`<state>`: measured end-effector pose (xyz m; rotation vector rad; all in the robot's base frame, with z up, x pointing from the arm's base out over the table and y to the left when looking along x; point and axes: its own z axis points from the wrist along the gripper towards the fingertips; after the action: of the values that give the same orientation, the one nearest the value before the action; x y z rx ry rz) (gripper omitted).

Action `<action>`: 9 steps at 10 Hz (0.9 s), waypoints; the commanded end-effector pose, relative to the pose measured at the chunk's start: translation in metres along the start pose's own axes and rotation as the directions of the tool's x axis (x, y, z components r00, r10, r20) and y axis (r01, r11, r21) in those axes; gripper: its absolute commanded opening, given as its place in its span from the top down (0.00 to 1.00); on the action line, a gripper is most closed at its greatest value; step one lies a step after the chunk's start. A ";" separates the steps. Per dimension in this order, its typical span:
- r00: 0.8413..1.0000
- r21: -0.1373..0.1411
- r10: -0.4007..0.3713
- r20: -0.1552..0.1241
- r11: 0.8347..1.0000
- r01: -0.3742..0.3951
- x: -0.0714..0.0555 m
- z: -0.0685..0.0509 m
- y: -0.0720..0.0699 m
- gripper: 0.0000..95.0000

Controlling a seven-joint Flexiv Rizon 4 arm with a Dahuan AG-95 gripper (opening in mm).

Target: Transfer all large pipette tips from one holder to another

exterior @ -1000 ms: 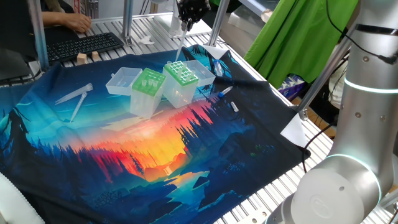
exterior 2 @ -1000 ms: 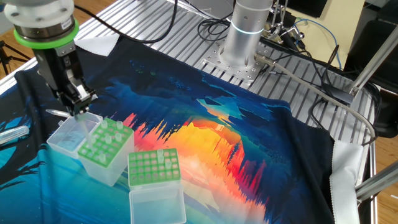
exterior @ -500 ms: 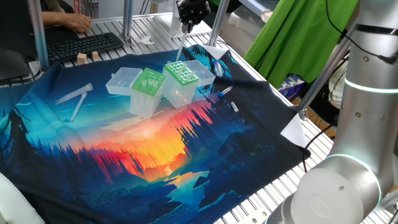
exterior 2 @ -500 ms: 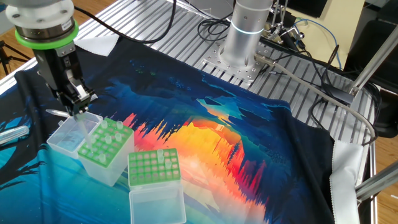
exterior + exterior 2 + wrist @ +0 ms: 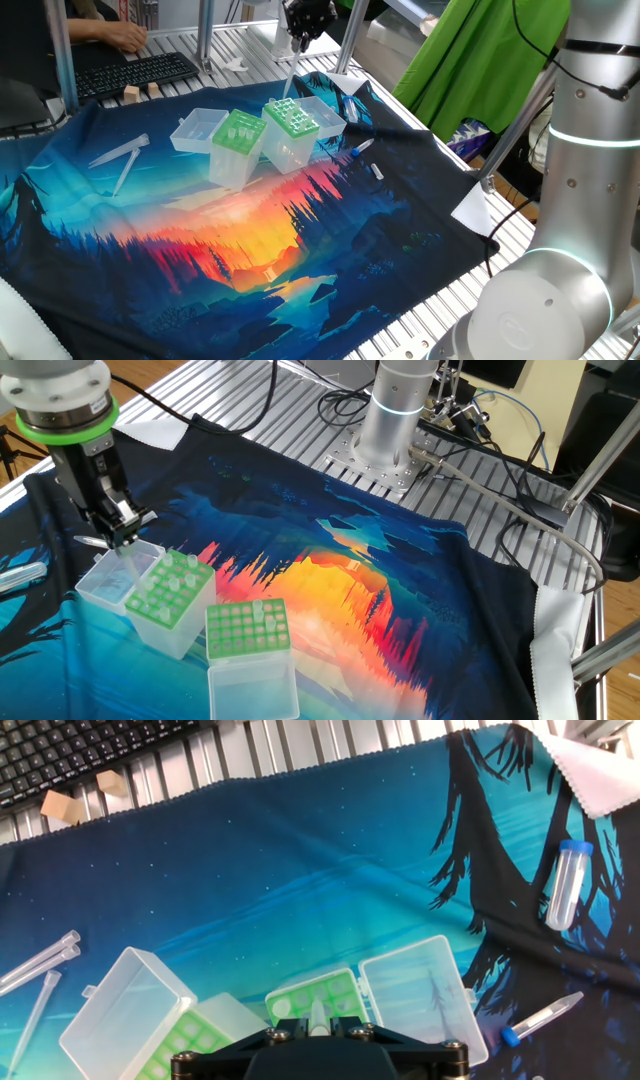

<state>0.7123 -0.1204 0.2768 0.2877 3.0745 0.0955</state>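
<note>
My gripper [image 5: 317, 1026] is shut on a large pipette tip [image 5: 317, 1015], a clear slender cone that hangs point down between the jaws. It hovers well above both boxes [image 5: 297, 42]. In the hand view the tip lines up over the light-green wide-holed holder, whose clear lid [image 5: 420, 992] lies open to its right. The darker green dotted-grid holder stands just left of it, with three tips poking up from its small holes. The wide-holed holder shows several tips standing in it.
A keyboard [image 5: 135, 72] with a person's hand lies at the far edge, two wooden blocks [image 5: 60, 805] beside it. Loose plastic pipettes [image 5: 120, 155] lie left of the boxes. Capped tubes [image 5: 565, 880] and a white cloth [image 5: 600, 770] lie to the right.
The gripper has shifted very slightly with the tip still held in it. The boxes have not moved.
</note>
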 end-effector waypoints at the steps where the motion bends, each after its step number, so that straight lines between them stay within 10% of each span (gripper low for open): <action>1: 1.000 0.000 0.000 -0.003 1.000 0.000 0.000 0.001 -0.001 1.00; 9: 1.000 -0.003 0.005 0.004 1.000 -0.005 0.003 0.018 0.002 1.00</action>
<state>0.7089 -0.1160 0.2580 0.2958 3.0645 0.0947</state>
